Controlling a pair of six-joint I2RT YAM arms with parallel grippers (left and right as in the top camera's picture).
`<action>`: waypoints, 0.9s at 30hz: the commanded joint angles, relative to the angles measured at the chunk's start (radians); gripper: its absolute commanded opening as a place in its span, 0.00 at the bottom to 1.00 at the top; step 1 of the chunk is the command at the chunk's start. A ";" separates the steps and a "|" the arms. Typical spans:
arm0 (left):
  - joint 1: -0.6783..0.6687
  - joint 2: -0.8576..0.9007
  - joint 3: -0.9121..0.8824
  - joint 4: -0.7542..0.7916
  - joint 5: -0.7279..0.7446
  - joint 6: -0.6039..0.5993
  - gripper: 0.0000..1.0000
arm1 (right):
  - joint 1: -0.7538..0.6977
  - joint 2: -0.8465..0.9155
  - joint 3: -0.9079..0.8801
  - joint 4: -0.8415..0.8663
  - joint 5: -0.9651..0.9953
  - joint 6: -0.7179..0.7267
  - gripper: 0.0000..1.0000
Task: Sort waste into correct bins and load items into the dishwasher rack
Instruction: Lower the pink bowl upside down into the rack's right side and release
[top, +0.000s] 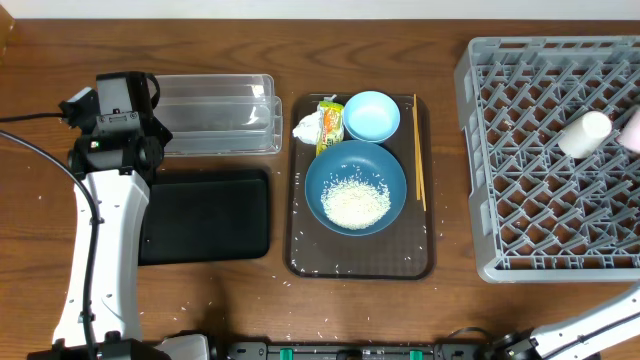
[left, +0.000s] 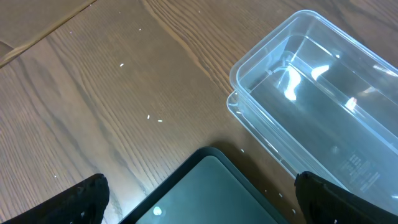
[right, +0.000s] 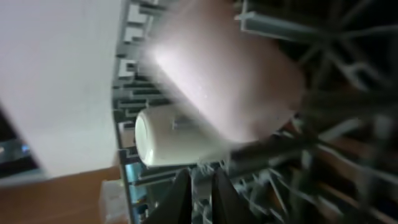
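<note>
The large blue bowl (top: 355, 188) holds the heap of rice (top: 354, 203) on the brown serving tray. Behind it are the small light-blue bowl (top: 371, 115), the yellow-green wrapper (top: 329, 126) and the white tissue (top: 306, 127). The chopsticks (top: 418, 150) lie along the tray's right side. The white cup (top: 585, 132) lies on its side in the grey dishwasher rack (top: 520, 70); it also shows in the right wrist view (right: 165, 140). My left gripper (left: 199, 205) is open and empty above the black tray's corner (left: 211, 186), beside the clear tub (left: 311, 93). My right gripper (right: 199, 193) has its fingers together, empty, over the rack.
The brown serving tray (top: 300, 255) sits mid-table. The clear tub (top: 215, 115) and black tray (top: 205, 215) lie left of it, next to my left arm (top: 115, 120). A blurred pinkish object (right: 230, 81) lies in the rack beside the cup. Stray rice grains dot the table.
</note>
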 joint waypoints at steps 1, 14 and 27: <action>0.002 0.002 -0.001 -0.003 -0.016 -0.005 0.98 | 0.003 -0.149 0.003 -0.006 0.119 0.096 0.12; 0.002 0.002 -0.001 -0.003 -0.016 -0.005 0.98 | 0.084 -0.432 0.003 0.056 0.284 0.246 0.12; 0.002 0.002 -0.001 -0.003 -0.016 -0.005 0.98 | 0.358 -0.283 0.003 0.375 1.057 0.415 0.19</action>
